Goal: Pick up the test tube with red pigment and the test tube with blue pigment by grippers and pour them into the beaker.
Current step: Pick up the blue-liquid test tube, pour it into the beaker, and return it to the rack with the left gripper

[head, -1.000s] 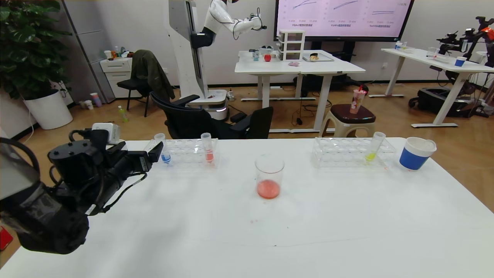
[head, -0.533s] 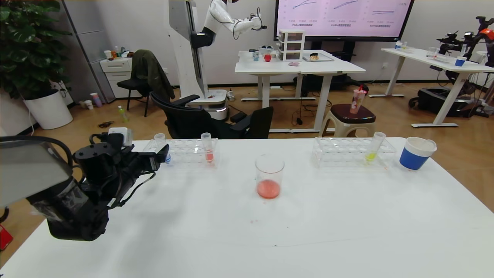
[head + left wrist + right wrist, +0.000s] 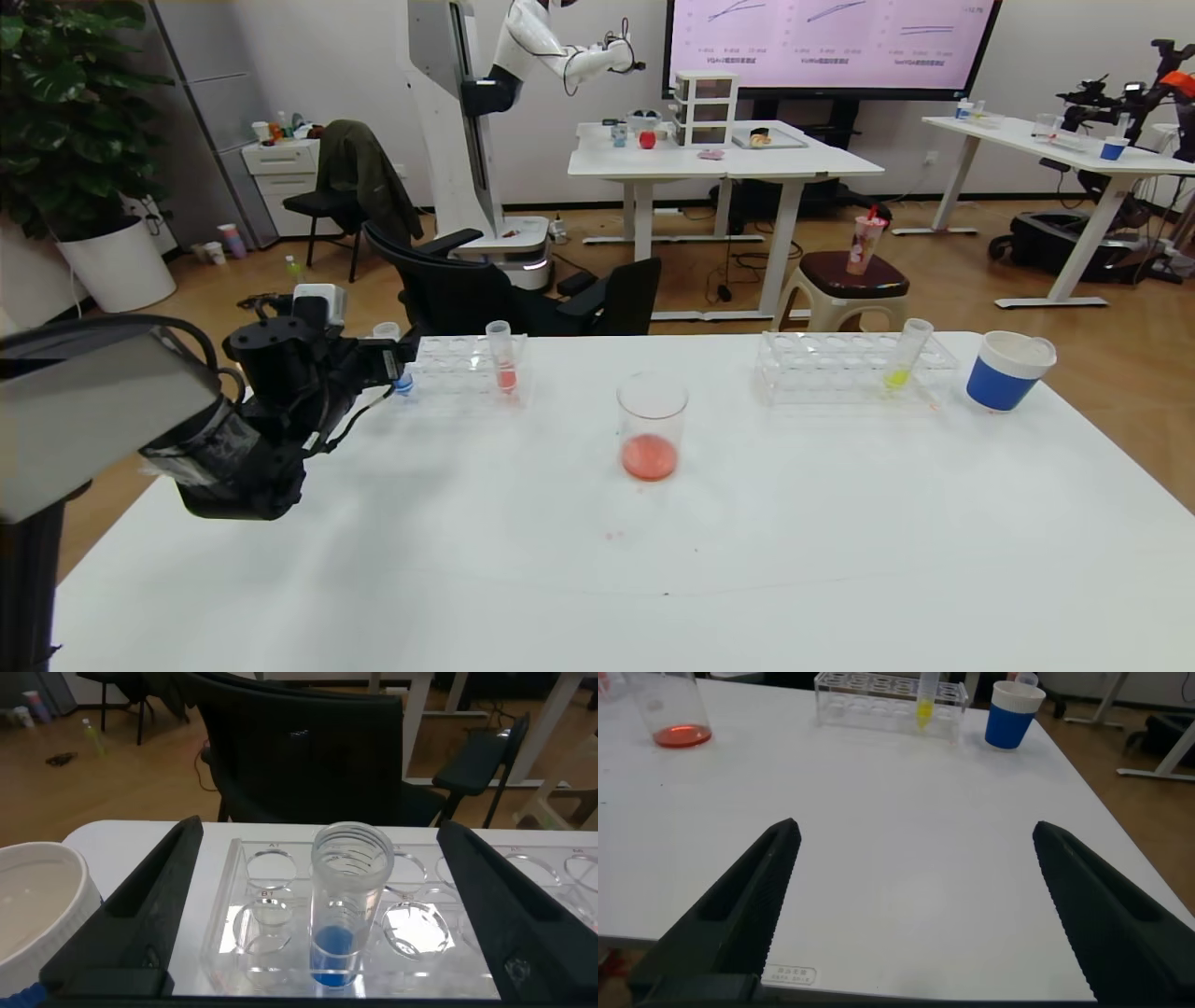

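The test tube with blue pigment (image 3: 344,910) stands upright at the far left of the counter (image 3: 597,560), in the left end of a clear rack (image 3: 467,364), with a little blue liquid at its rounded tip. The left hand (image 3: 397,359) is level with it and spread wide: in the left wrist view its two fingers (image 3: 140,924) stand well apart on either side of the tube, touching nothing. The test tube with red pigment (image 3: 502,357) sits upright further right in the same rack. The beaker (image 3: 651,427) stands mid-counter, well apart from the rack, and already holds a shallow layer of red-orange liquid.

The right hand (image 3: 915,915) hangs low over the near right of the counter, open wide and holding nothing; a second rack (image 3: 854,366) with a yellow-green tube (image 3: 906,355) and a blue-banded paper cup (image 3: 1008,371) lie at the far right.

The step in hand looks to be the reach for the blue tube, with the red apparently poured already. Next the left hand would need to ease forward until the tube sits between its pads, close gently on the upper part, then lift straight up so the tube clears its hole without dragging the light rack.
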Motion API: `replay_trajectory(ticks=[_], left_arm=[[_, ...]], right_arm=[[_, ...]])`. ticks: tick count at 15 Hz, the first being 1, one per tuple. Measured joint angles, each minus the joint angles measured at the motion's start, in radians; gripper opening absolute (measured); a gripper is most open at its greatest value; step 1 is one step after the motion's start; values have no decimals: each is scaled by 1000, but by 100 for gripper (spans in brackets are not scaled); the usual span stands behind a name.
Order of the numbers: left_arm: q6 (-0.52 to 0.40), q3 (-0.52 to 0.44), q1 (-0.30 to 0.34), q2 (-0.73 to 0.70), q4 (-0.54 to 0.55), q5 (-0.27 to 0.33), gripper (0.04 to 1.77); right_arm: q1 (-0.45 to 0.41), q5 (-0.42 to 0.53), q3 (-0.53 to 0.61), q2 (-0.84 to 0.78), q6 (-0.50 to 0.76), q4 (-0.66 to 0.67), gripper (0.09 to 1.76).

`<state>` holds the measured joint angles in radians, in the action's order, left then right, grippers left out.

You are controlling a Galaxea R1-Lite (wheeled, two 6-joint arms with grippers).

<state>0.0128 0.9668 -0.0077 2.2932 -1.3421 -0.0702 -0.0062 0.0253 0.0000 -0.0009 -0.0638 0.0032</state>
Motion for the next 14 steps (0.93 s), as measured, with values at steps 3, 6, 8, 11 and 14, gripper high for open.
replay_trajectory(ticks=[3,6,8,11,14], left_arm=[[-2,29,0,27,2,-5,174],[-2,33,-1,38,1,-5,174],[-3,33,-3,42,2,-4,174],[-4,33,-4,47,1,-5,174],[-4,33,-6,52,-5,-7,174]], right_arm=[[0,0,0,0,0,0,174],[0,0,0,0,0,0,174],[0,0,0,0,0,0,174],[0,0,0,0,0,0,174],[0,0,0,0,0,0,174]])
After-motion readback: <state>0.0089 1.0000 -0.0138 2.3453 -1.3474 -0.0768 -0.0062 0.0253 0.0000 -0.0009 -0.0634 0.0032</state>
